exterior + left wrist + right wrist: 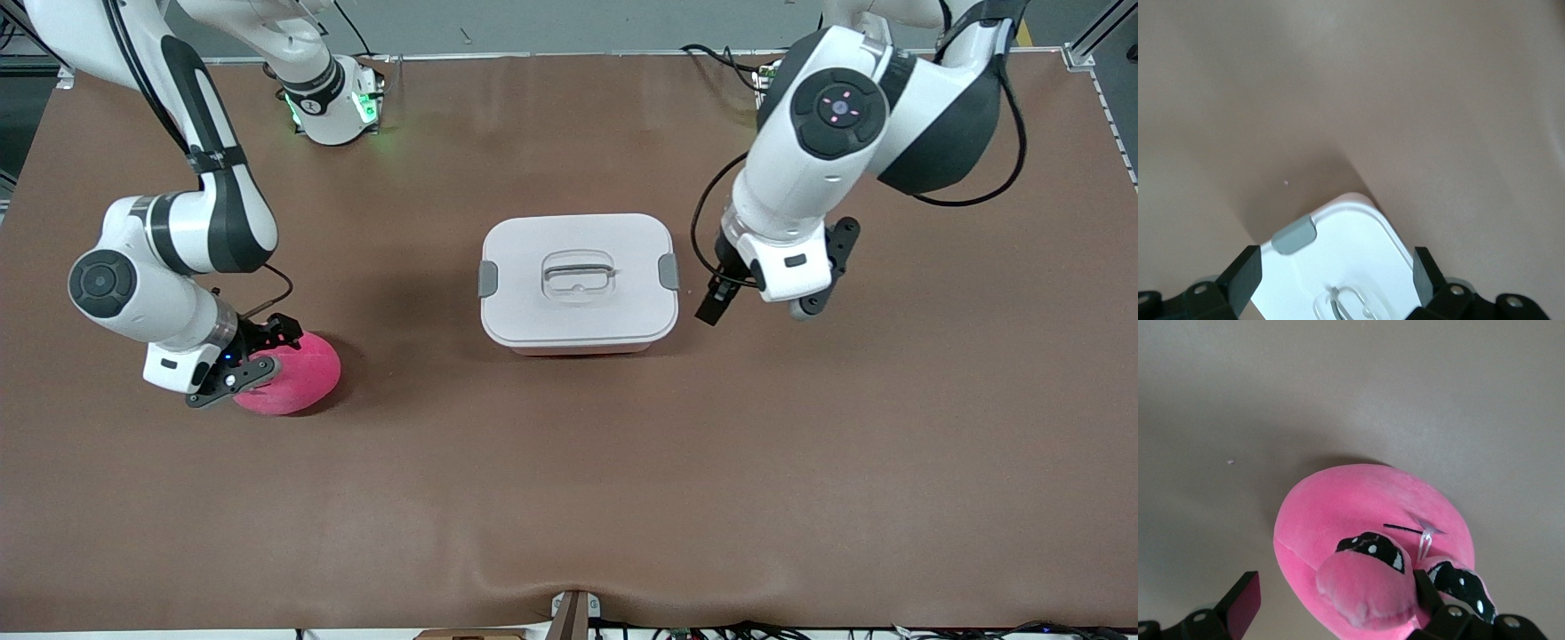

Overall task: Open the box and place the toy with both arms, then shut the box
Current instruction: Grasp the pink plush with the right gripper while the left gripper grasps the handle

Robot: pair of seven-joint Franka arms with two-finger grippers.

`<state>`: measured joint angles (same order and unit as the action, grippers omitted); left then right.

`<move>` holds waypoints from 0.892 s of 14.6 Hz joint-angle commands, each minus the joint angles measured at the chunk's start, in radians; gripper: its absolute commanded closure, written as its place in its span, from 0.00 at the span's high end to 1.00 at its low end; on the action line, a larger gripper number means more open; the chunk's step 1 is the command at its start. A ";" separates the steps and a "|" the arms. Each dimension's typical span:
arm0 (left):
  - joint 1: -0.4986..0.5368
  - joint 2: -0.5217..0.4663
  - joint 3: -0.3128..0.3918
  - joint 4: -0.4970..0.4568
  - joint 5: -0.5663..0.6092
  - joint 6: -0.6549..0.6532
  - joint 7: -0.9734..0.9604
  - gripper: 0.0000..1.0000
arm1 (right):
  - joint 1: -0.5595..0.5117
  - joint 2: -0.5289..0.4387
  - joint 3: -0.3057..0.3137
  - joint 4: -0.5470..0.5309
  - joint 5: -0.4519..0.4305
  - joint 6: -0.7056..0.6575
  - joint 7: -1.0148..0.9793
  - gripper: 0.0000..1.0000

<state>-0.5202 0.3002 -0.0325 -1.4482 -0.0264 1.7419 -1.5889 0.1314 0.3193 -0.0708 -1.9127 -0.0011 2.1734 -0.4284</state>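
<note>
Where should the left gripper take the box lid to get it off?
By the recessed grey handle in the middle of the white lid, coming straight down from above. The lid lies flat and closed, and the handle is the only raised bar narrow enough for the open left gripper, probably after freeing the side clips.

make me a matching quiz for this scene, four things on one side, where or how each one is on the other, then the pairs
1. rounded white-lidded pink plastic box
2. bright pink plush toy
3. left end effector
4. right end effector

A. open, at the toy
B. lid on, mid-table
C. open, beside the box's grey clip
D. on the table, toward the right arm's end

Pairs: 1-B, 2-D, 3-C, 4-A
</note>
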 commanded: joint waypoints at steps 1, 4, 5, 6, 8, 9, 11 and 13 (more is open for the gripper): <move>-0.049 0.030 0.006 0.017 0.003 0.021 -0.098 1.00 | -0.009 0.014 0.000 -0.002 -0.017 -0.003 -0.038 1.00; -0.096 0.059 0.006 0.019 0.002 0.038 -0.190 1.00 | -0.012 0.015 0.000 -0.009 -0.017 -0.003 -0.053 1.00; -0.106 0.068 0.006 0.019 0.003 0.039 -0.218 1.00 | -0.012 0.015 0.000 -0.009 -0.017 -0.003 -0.055 1.00; -0.122 0.077 0.008 0.019 0.003 0.048 -0.248 1.00 | -0.012 0.015 0.000 -0.009 -0.019 -0.003 -0.055 1.00; -0.132 0.089 0.008 0.019 0.005 0.083 -0.319 1.00 | -0.010 0.015 0.000 -0.009 -0.019 -0.003 -0.067 0.38; -0.141 0.099 0.006 0.019 0.003 0.088 -0.344 1.00 | -0.012 0.015 0.000 -0.009 -0.017 0.002 -0.069 0.28; -0.165 0.123 0.008 0.022 0.003 0.108 -0.402 1.00 | -0.010 0.014 0.000 -0.009 -0.019 0.006 -0.069 0.18; -0.181 0.145 0.008 0.022 0.002 0.133 -0.465 1.00 | -0.006 0.014 0.000 -0.009 -0.019 0.006 -0.069 0.00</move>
<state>-0.6784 0.4143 -0.0328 -1.4480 -0.0264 1.8548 -1.9941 0.1280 0.3358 -0.0752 -1.9143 -0.0016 2.1765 -0.4871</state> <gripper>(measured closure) 0.000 0.595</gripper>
